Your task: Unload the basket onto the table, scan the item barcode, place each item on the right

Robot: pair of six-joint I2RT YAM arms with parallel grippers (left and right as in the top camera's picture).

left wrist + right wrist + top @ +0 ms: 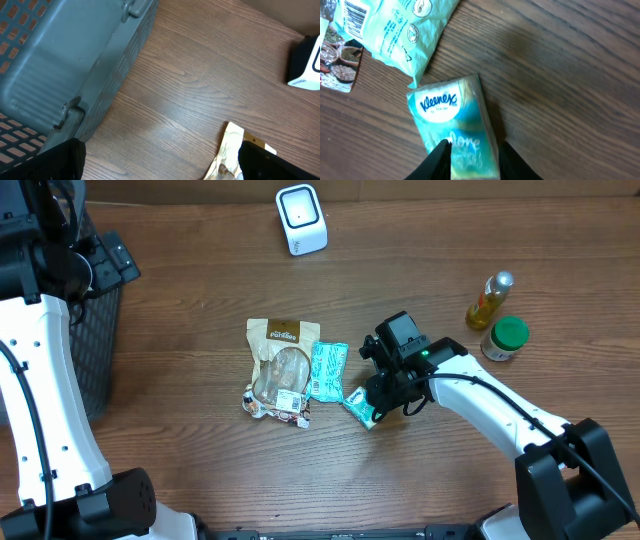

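Just above the teal Kleenex pack is the right tool; left tool gapes open.

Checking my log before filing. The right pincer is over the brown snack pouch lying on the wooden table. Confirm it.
Wrong item. The right pincer is over the Kleenex tissue pack, not the brown snack pouch, which lies untouched to one side. The right wrist view shows it. The rest stands.

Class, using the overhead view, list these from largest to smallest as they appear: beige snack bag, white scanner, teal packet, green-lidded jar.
1. beige snack bag
2. white scanner, though its height may flatter it
3. teal packet
4. green-lidded jar
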